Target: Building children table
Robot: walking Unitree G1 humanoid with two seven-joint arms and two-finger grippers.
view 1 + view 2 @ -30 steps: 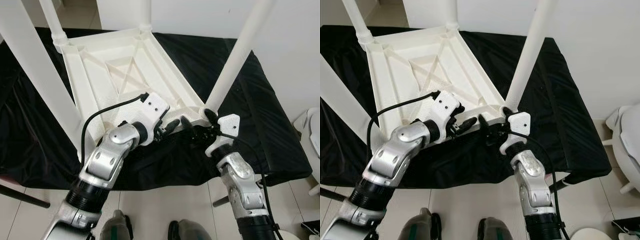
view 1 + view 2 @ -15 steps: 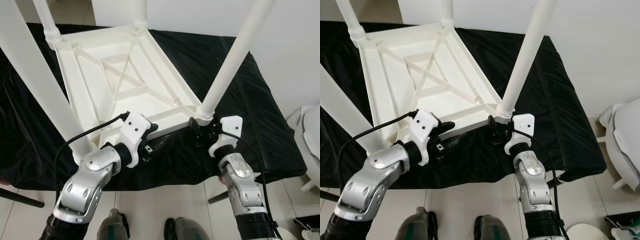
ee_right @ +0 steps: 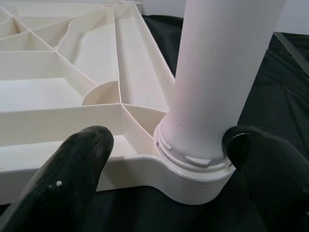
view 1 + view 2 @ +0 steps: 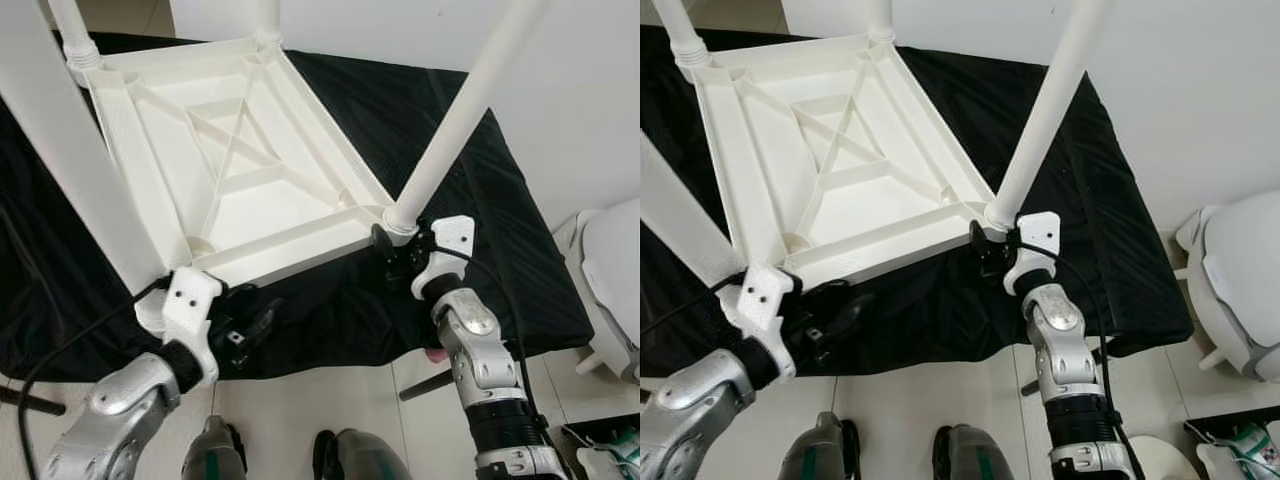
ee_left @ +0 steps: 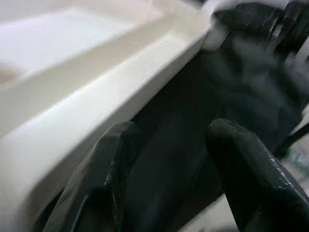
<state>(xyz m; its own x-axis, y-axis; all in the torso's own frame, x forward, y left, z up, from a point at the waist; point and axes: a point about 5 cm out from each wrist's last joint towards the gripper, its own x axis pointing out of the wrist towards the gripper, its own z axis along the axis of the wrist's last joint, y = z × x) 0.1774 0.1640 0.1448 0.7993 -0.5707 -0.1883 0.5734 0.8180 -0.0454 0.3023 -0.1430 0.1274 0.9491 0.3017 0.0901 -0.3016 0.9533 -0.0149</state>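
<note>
Two grippers spread, empty | right gripper (image 3: pixel 164 188) straddles leg (image 3: pixel 219 72) | left gripper (image 5: pixel 174 169) blurred; tabletop (image 4: pixel 250 180) cropped

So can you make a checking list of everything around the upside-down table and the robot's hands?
Surface: black cloth over a bench.
Job's things: white table upside down, four legs up; near-right leg seated in its socket.
Clutter: black tray with cables and a green-and-white item on the floor at lower right.
Grippers: right gripper open, fingers either side of that leg's base; left gripper open beside the table's near edge.
Cables: black cable along left arm, another by right wrist.
Surroundings: tiled floor, white wall, white object at right.
</note>
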